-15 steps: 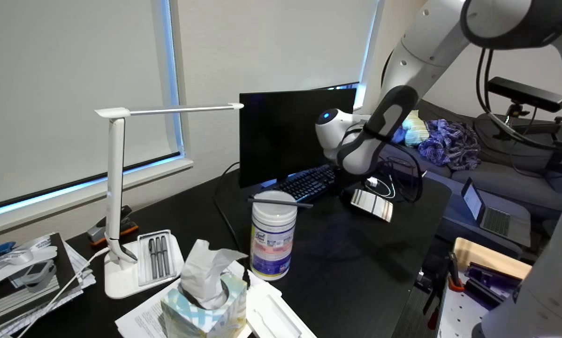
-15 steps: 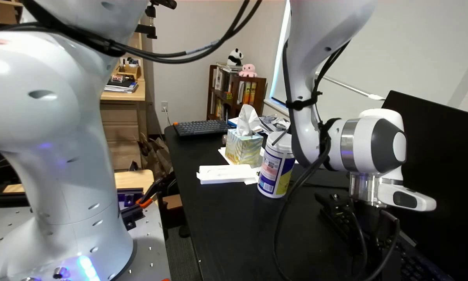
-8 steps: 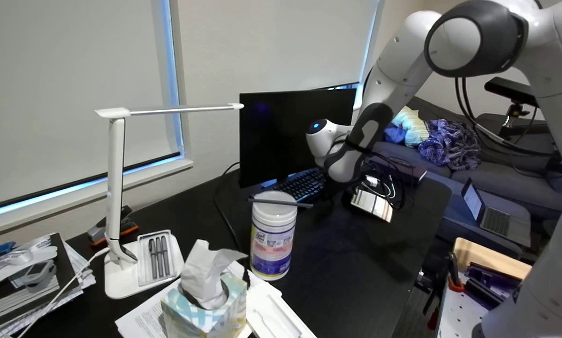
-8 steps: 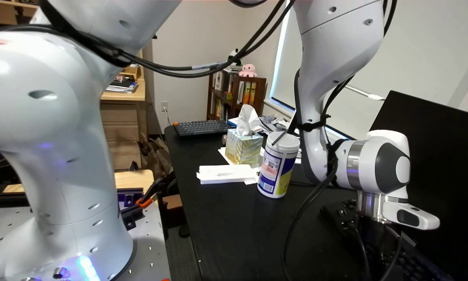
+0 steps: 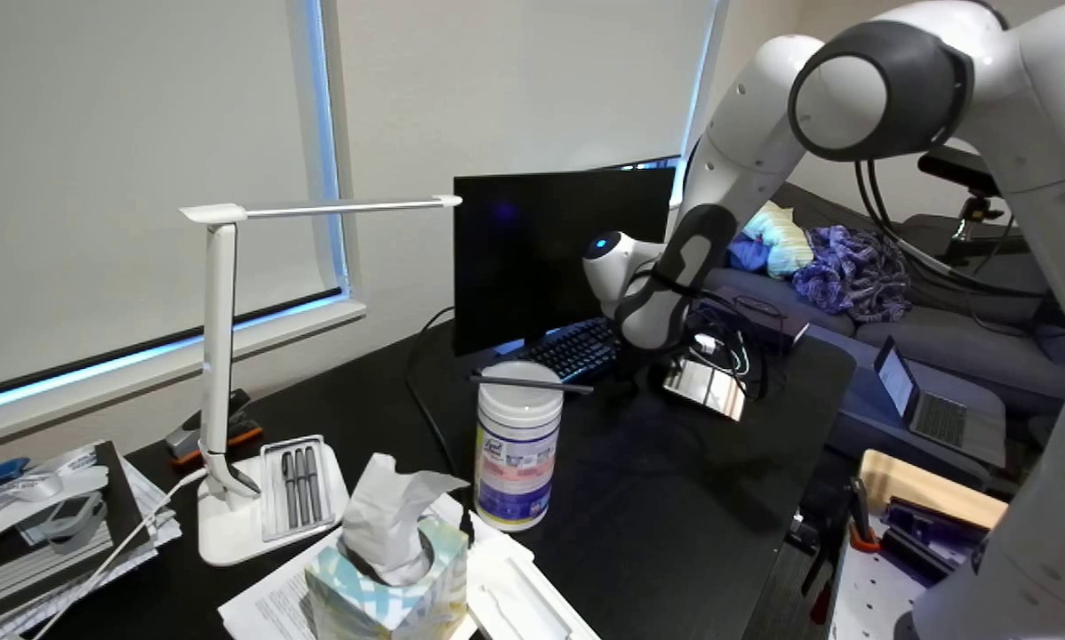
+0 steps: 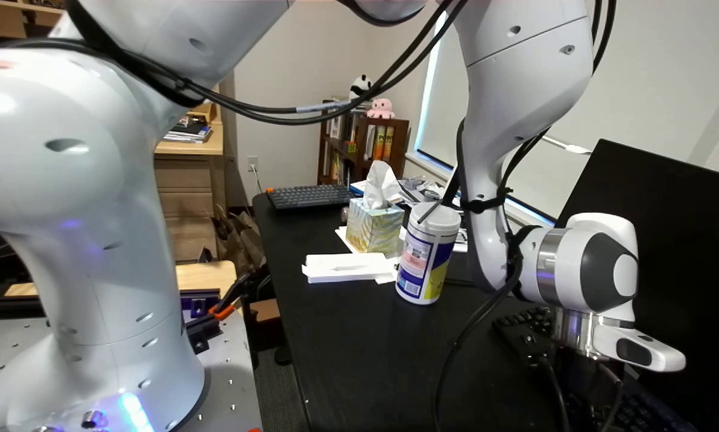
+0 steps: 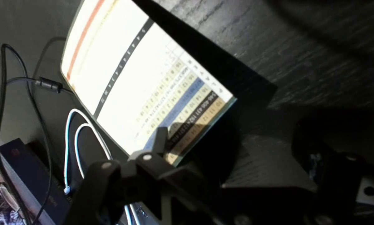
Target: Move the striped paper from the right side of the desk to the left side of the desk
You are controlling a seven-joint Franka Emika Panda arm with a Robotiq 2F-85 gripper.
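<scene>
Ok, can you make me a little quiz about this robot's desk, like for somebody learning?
1. How many pens lie in the tray on the lamp base?
2. True or false: the pincer, near the striped paper, is open.
3. Where does the thin dark stick lie? A) in the tissue box; B) across the lid of the wipes canister; C) on the laptop.
Key: 1. Three. 2. True. 3. B.

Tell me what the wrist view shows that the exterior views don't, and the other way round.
Only the wrist view: printed numbers on the striped paper, and the spread fingers of the hand.

Only the exterior views: the lamp, the monitor, the tissue box and the wipes tub.

Both: the black desk; also, shared with an exterior view, the striped paper and a white cord.
</scene>
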